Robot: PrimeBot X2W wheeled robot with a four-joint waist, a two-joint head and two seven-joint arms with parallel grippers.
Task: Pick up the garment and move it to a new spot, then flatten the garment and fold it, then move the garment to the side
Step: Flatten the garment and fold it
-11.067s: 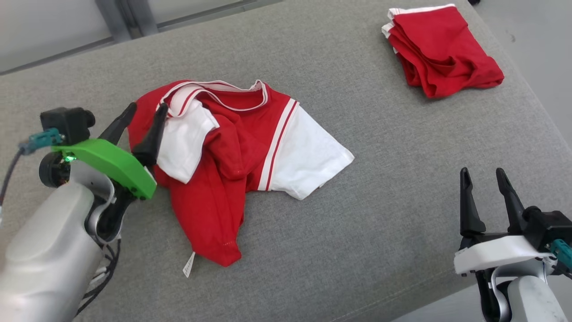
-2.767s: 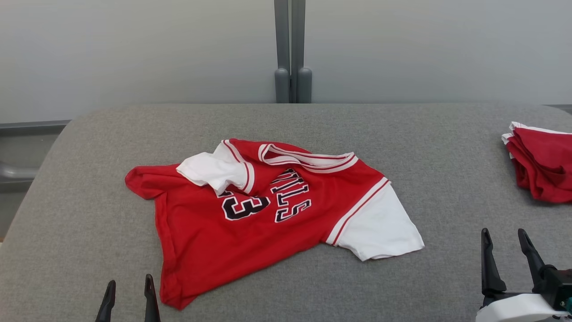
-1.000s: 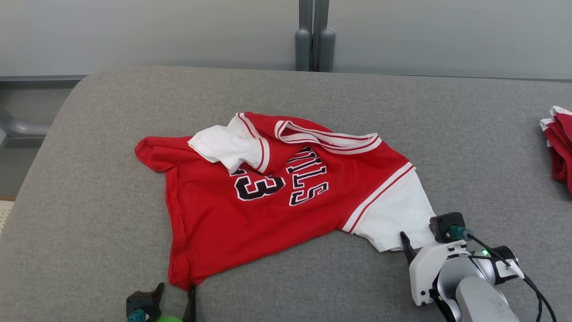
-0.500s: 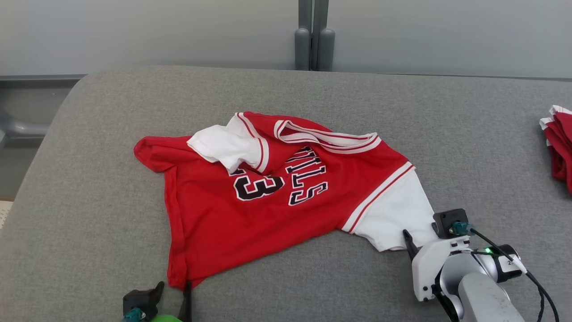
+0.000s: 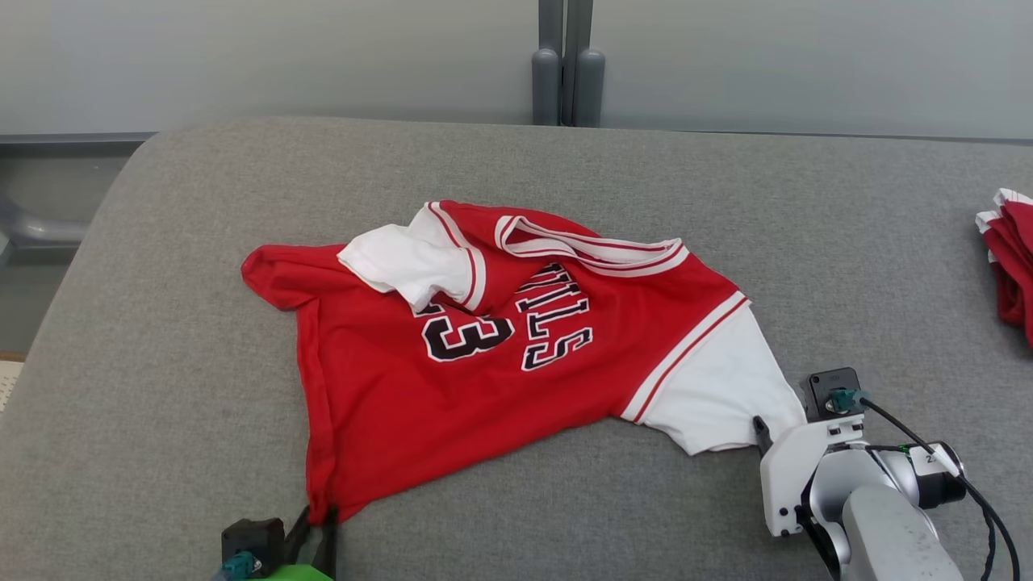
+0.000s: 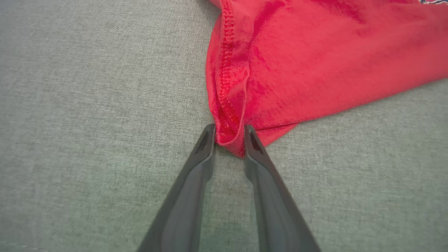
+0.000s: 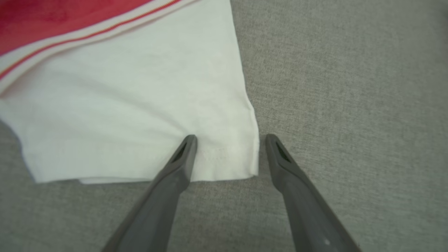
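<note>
head view, step: the garment lies face up but rumpled in the middle of the grey padded surface, so this reads as the start of flattening, with both arms at its near edge.
head view, garment: one white sleeve is folded over the chest, the other white sleeve is spread toward the right gripper; a folded red pile sits well apart at the far right.
head view, left gripper: at the garment's lowest red corner, touching it.
left wrist view, grip: the two fingers are drawn narrow onto the hem corner, both tips touching the bunched red cloth pinched between them.
right wrist view, grip: jaws wide apart and holding nothing; one fingertip rests on the sleeve, the other on bare grey fabric just beside the sleeve's edge, so they straddle its corner.
next move, judgement: the right jaws likely need to close on that sleeve corner, then both arms pull outward to spread the cloth; too little cloth between the tips could slip out.
</note>
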